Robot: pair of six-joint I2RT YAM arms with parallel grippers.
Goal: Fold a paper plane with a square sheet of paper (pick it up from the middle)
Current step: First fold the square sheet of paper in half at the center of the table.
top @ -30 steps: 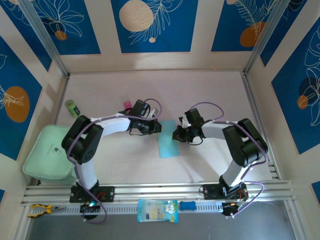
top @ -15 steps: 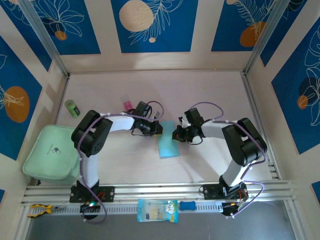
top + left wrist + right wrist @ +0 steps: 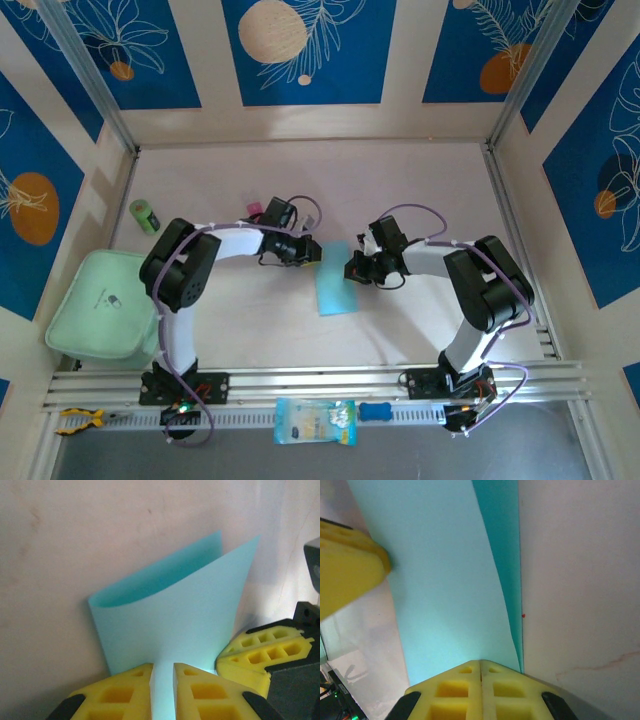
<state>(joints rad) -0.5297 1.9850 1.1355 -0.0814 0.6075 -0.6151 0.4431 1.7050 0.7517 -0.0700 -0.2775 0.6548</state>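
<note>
Paper: thin light cyan-blue square sheet (image 3: 335, 284), doubled over, lying on the pale table (image 3: 410, 185) between both claws.
Handling: probably featherlight, floppy and slippery.
Hold: pinch both layers by the crease.
Left claw (image 3: 163, 668): fingers a slit apart.
Right claw (image 3: 480, 664): closed at the sheet's edge.

Noted since a second ago: a swing of the left arm's elbow rightward and farther from the near edge of the desk (image 3: 420, 190); a small drift of the left end effector (image 3: 312, 252) at the far-left corner of the light cyan-blue square sheet of paper (image 3: 335, 290).
</note>
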